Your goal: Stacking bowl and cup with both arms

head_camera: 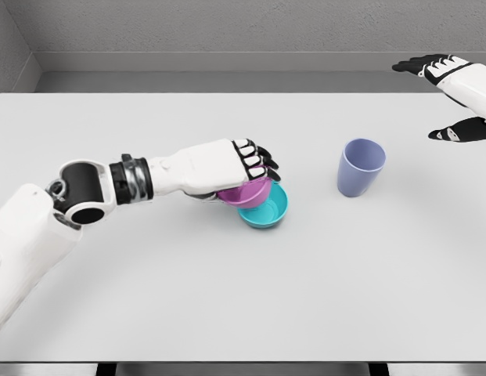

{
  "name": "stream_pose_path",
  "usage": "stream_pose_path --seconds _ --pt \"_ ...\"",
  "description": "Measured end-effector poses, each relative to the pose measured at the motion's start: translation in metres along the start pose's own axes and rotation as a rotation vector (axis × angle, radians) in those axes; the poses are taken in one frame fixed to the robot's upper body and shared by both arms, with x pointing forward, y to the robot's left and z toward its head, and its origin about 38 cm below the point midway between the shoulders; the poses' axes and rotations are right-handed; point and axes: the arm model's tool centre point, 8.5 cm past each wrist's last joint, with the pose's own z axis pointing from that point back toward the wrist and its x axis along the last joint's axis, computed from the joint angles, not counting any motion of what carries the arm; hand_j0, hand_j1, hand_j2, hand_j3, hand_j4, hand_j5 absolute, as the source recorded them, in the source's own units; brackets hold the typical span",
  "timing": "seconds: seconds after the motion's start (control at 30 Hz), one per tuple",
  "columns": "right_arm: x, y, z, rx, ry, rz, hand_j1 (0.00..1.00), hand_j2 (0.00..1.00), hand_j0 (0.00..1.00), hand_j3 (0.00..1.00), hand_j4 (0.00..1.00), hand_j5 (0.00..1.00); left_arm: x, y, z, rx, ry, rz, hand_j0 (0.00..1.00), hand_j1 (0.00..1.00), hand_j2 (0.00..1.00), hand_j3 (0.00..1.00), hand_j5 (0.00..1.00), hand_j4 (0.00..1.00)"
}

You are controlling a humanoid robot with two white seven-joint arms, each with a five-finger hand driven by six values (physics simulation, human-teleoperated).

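The left hand (241, 166) has its fingers curled over a purple bowl (244, 193), held above the back-left edge of a teal bowl (267, 210) on the tabletop (227, 298). The right hand (455, 98), fingers spread and holding nothing, hovers near an upright lavender cup (360, 167).

You're basically looking at a bare simulated test cell here, not a kitchen or anyone's home. The big giveaway is the plain pale grey worktop (227, 298) with flat, even shading and no wear or texture on it. Behind it there's just a blank grey wall (250, 27) with a speckled concrete look and a thin ledge (227, 81) along its base. It all looks rendered, clean and lab-like.
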Motion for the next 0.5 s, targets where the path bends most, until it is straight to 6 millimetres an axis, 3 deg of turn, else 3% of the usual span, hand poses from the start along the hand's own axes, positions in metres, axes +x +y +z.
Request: stream_pose_path --seconds 0.23,0.5 --pt "-0.001 0.000 0.000 0.000 0.004 -0.001 1.00 1.00 1.00 1.00 1.00 1.00 0.011 -0.010 -0.016 -0.051 -0.037 -0.031 0.65 0.65 0.65 0.65 0.65 0.65" --pt "-0.003 0.001 0.001 0.001 0.009 -0.002 1.00 1.00 1.00 1.00 1.00 1.00 0.009 -0.012 -0.024 -0.074 -0.042 -0.037 0.70 0.70 0.70 0.70 0.70 0.70"
